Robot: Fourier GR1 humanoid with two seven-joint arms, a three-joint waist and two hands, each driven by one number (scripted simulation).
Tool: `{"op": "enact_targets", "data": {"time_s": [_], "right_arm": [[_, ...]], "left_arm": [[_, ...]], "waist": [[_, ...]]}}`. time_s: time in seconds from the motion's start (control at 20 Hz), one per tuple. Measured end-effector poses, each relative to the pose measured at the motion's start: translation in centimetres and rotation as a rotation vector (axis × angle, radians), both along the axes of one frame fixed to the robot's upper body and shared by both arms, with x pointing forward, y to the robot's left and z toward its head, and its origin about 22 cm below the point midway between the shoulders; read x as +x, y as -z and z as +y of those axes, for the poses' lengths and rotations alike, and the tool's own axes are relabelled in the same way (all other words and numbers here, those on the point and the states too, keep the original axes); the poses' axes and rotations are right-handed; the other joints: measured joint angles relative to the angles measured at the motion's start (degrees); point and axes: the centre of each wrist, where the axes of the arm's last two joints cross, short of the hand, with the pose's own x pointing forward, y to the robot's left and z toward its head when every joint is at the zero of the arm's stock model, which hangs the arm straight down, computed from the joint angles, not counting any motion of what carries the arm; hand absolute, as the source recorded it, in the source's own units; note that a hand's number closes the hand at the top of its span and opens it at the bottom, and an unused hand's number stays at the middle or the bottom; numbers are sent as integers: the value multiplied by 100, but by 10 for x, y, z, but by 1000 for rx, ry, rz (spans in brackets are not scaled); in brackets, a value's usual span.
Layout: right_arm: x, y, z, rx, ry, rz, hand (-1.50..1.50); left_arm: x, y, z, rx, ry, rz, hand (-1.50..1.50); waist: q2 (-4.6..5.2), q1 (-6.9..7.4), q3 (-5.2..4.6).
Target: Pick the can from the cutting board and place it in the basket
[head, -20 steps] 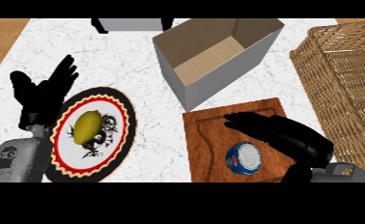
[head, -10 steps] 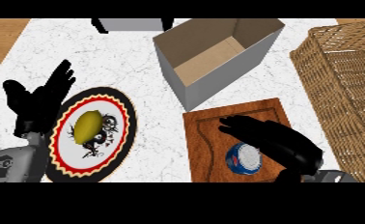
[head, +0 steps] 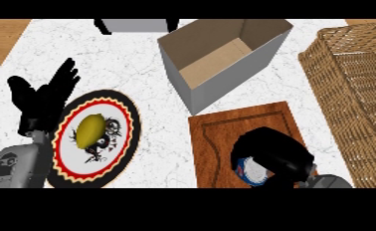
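A blue and white can [head: 251,171] stands on the wooden cutting board [head: 238,128] near the lower edge of the head view. My right hand [head: 275,155] is curled over the can from the right and hides part of it; its white top and left side still show. The wicker basket [head: 345,85] stands along the right edge, to the right of the board. At the left, my left hand [head: 44,98] rests open with fingers up, beside a plate.
An open cardboard box [head: 220,58] stands behind the board, between it and the counter's back. A patterned plate [head: 92,138] with a yellow lemon [head: 90,128] lies at the left. A grey object [head: 136,25] sits at the back edge.
My right hand has moved down toward the view's lower edge and curled round the can, hiding more of it. The left hand has barely shifted.
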Motion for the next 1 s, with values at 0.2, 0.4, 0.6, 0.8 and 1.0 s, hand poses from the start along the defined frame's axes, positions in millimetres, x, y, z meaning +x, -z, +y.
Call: {"op": "enact_targets", "data": {"time_s": [0.2,0.4,0.6,0.8,1.0], "right_arm": [[-7,0,4,-5,-17,-23,150],[-7,6,12,-14,-36,-38,150],[13,12,-2,-16,331,-30,150],[23,16,-22,-6,751,-24,150],[39,6,-38,62,1123,-66,150]], "left_arm": [[-3,4,1,1,4,-1,0],[-10,0,-1,-6,5,7,0],[-9,-4,2,-3,-3,-6,0],[-10,-5,6,0,-21,-11,0],[-10,-6,4,-2,-11,-17,0]], "waist": [[-7,3,-2],[-21,12,-12],[25,-32,-19],[104,-180,-10],[139,-75,25]]}}
